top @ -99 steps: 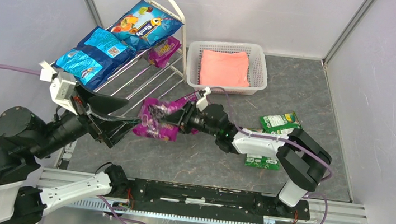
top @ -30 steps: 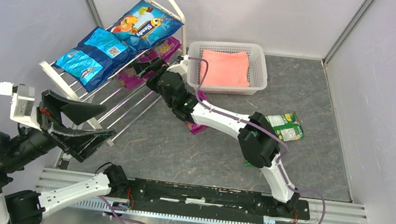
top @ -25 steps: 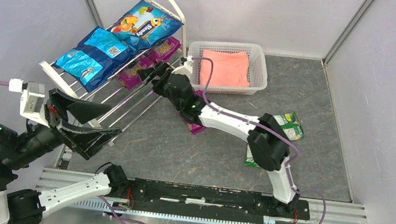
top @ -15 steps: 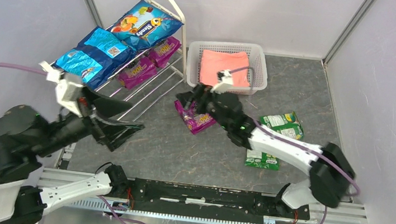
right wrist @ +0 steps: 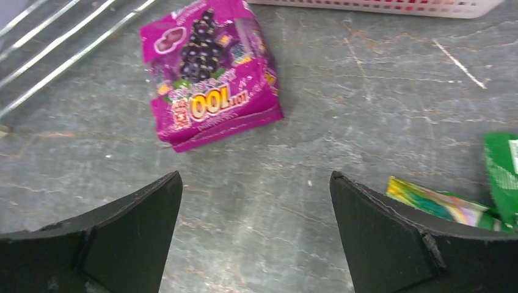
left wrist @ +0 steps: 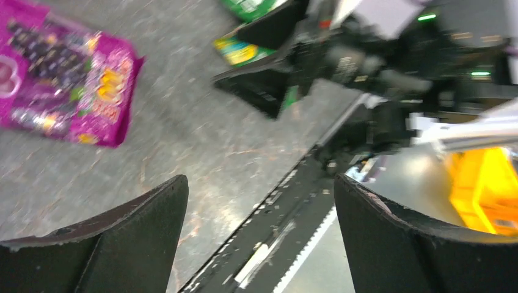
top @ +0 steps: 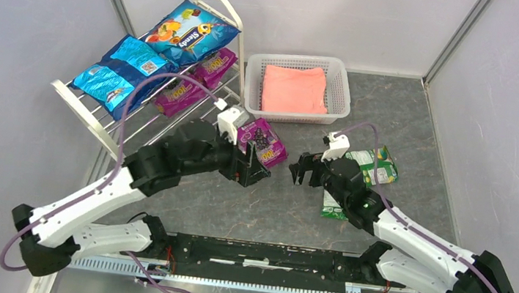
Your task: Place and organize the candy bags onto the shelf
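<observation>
One purple candy bag (top: 266, 141) (right wrist: 211, 76) (left wrist: 67, 73) lies flat on the table beside the shelf (top: 222, 8). My left gripper (top: 255, 171) (left wrist: 259, 201) hovers just in front of it, open and empty. My right gripper (top: 300, 172) (right wrist: 255, 183) is also open and empty, a little to the bag's right, facing it. On the shelf rest two large blue bags (top: 137, 59) and two purple bags (top: 177, 94) on a lower tier. Green-and-white bags (top: 373, 163) (right wrist: 498, 177) lie at the right, partly behind my right arm.
A white mesh basket (top: 253, 79) holding a folded pink cloth (top: 294, 89) stands behind the purple bag. The shelf's silver rods (right wrist: 55, 43) reach down to the table at the left. The black base rail (top: 266, 254) runs along the near edge.
My left arm has swung from the far left to the table's middle, in front of the purple bag. My right gripper has drawn back from that bag, toward the right and near side.
</observation>
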{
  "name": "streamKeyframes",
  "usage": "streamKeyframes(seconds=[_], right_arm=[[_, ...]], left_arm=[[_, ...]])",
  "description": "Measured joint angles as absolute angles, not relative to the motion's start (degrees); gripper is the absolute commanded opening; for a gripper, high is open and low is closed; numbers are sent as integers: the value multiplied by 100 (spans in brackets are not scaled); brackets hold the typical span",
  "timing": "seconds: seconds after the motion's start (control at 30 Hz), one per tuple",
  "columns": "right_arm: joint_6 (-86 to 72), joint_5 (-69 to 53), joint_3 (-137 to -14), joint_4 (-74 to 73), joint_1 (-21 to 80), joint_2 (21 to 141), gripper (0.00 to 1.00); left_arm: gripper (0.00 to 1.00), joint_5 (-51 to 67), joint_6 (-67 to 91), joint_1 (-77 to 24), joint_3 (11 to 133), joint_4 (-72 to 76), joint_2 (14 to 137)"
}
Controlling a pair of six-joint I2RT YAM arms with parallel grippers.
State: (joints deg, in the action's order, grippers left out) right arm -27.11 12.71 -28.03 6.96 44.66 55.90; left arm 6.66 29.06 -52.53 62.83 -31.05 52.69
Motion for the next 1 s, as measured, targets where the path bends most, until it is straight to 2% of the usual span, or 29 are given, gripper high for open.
streamKeyframes(seconds=[0.23, 0.43, 0.63, 0.87, 0.93, 1.0], right_arm=[[-1992, 1326, -2794, 416, 4285, 5631, 98], [-1774, 513, -2576, 749, 3621, 5734, 98], [-1970, -655, -2064, 1240, 2919, 6027, 98], [-2023, -993, -1964, 1413, 2912, 5970, 98], [-2058, -1015, -1964, 1413, 2912, 5961, 98], [-2145, -1061, -1964, 1424, 2912, 5966, 98]], left_arm=[[90, -740, 2934, -5452, 5690, -3063, 6252], [84, -1785, 2853, -5651, 5741, -3170, 7863], [70, -2073, 2740, -5631, 6134, -3249, 9078], [59, -2095, 2679, -5317, 6344, -3068, 9880], [53, -2086, 2668, -5168, 6344, -3022, 9946], [43, -1997, 2646, -4993, 6344, -2902, 9972]])
